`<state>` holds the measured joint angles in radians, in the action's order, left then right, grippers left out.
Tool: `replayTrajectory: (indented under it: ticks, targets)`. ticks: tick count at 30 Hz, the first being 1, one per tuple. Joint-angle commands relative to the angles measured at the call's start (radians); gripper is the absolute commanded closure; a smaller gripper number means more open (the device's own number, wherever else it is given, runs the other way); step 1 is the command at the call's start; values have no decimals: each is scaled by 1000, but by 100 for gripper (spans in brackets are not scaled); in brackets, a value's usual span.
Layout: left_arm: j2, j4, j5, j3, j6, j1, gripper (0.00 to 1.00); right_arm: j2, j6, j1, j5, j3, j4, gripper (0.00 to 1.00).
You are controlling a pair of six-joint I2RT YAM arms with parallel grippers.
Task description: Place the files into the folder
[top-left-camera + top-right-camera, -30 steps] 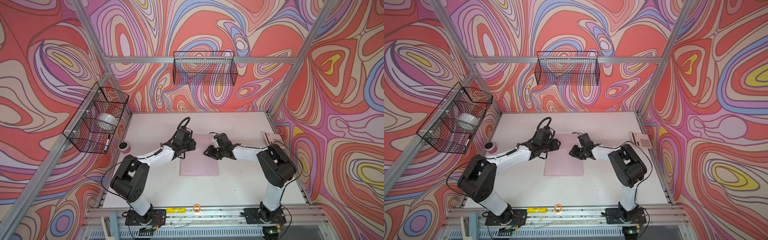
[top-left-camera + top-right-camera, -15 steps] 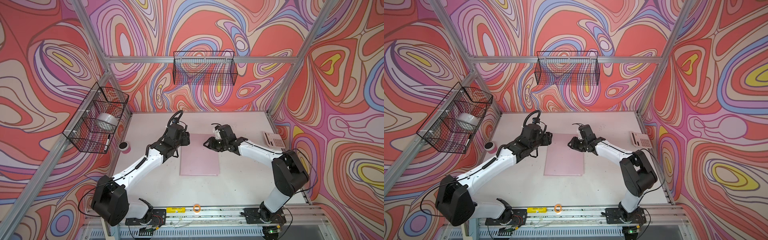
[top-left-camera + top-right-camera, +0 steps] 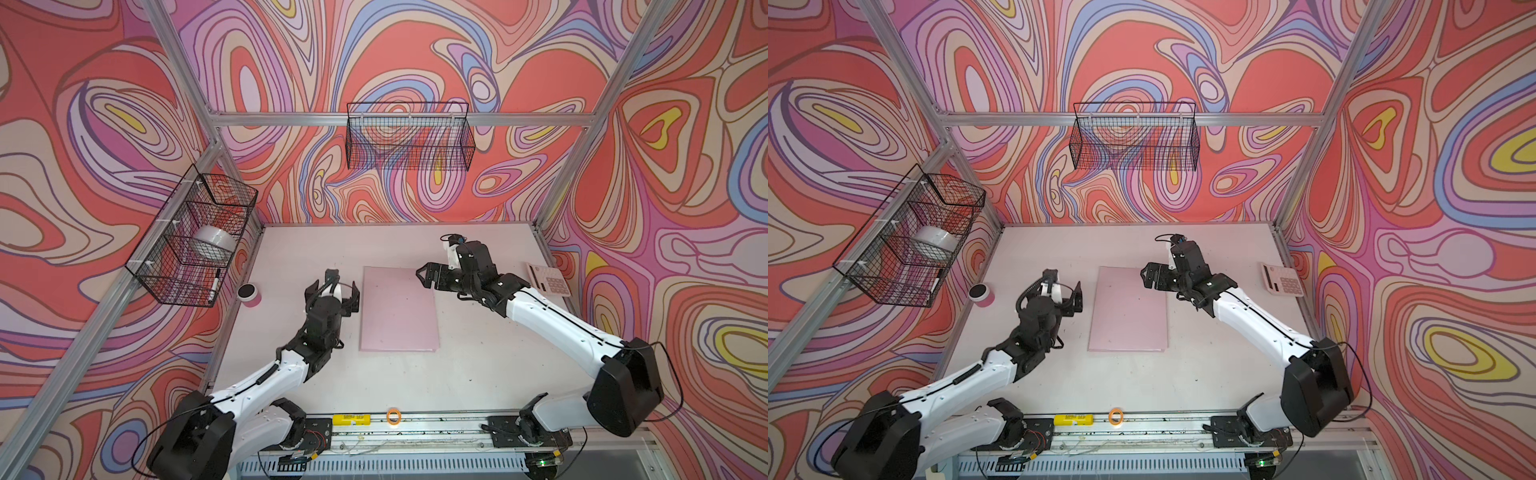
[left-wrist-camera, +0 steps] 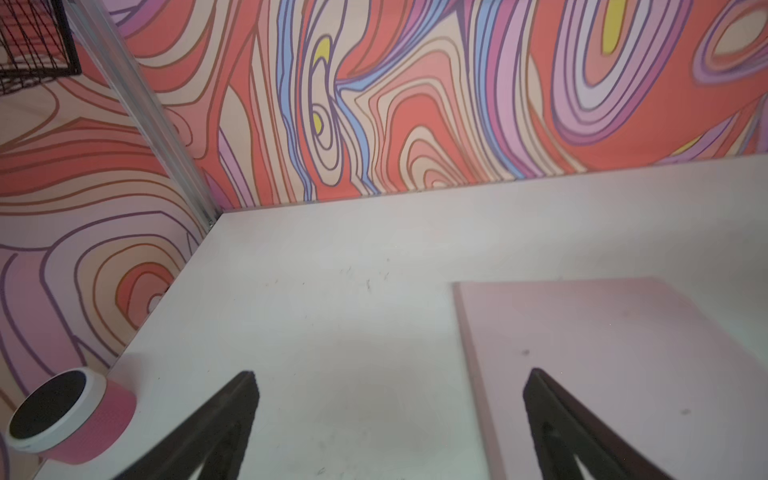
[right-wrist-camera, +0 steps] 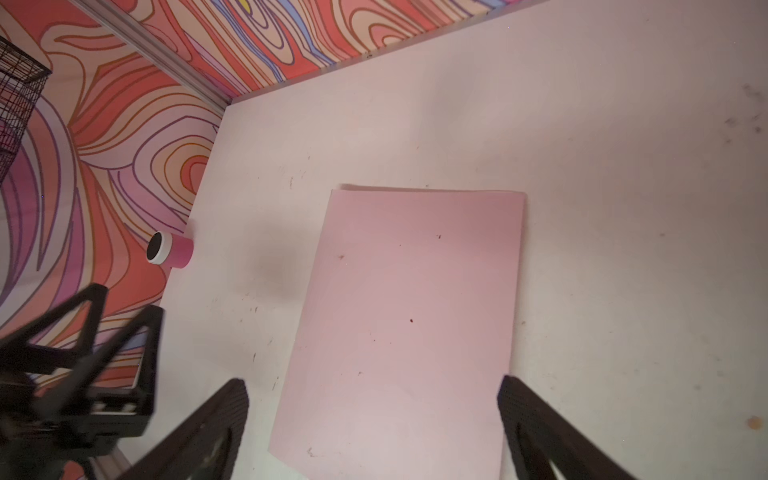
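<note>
Folder (image 3: pixel 399 309) shut, flat in the middle of the bench (image 3: pixel 415 374); both claws apart, empty.
Left claw (image 3: pixel 332 291) spread wide just beside the folder's left edge. Right claw (image 3: pixel 422 277) spread wide over its far right corner, touching nothing. Calculator (image 3: pixel 548 279) sits at the bench's right edge, pink cup (image 3: pixel 248 294) at its left.

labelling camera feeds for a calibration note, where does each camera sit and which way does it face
Top views: high at the front, looking down and back over the table, folder and both arms; left gripper and right gripper open.
Left wrist: on the left arm, facing the back left corner; own fingers, folder edge, pot.
Right wrist: on the right arm, looking across the folder toward the left wall; own fingers, left gripper.
Shared: both wrist views show folder and pot.
</note>
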<state>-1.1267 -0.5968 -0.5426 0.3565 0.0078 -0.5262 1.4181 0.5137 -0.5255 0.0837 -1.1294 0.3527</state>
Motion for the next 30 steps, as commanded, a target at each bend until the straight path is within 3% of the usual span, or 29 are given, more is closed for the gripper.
replayTrajectory:
  ticks: [1,5,6,9,11,15,17,18,19,21,23,25,27,28,29,30]
  targets:
    - [-63,-485,-161,-101,207,43,0,-15,-69,-5,-213,28,56,1]
    - [-138,-316,-66,-117,89,173,0,-109,-138,-7,-428,184,-116,1]
    - [-177,-339,-56,-119,95,199,0,-135,-151,-7,-466,219,-158,2]
    - [-319,-626,-54,-151,149,235,0,-199,-250,-7,-534,316,-286,1]
    - [-446,-756,82,-154,99,326,0,-227,-341,-6,-607,386,-392,1]
    - [-354,-580,203,-154,12,389,0,-215,-558,32,-768,470,-587,1]
    - [-424,-652,320,-160,-53,482,0,-193,-581,96,-755,474,-606,1]
    - [-462,-710,322,-160,-56,498,0,-179,-579,137,-728,491,-640,1]
    - [-438,-642,329,-148,-60,499,0,-163,-574,168,-707,513,-683,2]
    - [-378,-383,342,-58,-75,497,0,-95,-596,223,-665,595,-878,2]
    - [-432,-433,363,-37,-43,496,0,17,-632,252,-638,657,-1081,1]
    - [-389,-354,360,-34,-57,494,0,140,-661,259,-643,708,-1316,1]
    - [-423,-474,344,-65,-50,496,0,261,-681,259,-596,731,-1471,1]
    - [-423,-471,343,-67,-51,496,0,311,-712,258,-652,731,-1584,2]
    - [-403,-422,340,-58,-61,496,0,296,-672,261,-666,734,-1554,2]
    - [-394,-400,340,-53,-64,495,0,268,-632,291,-595,758,-1530,1]
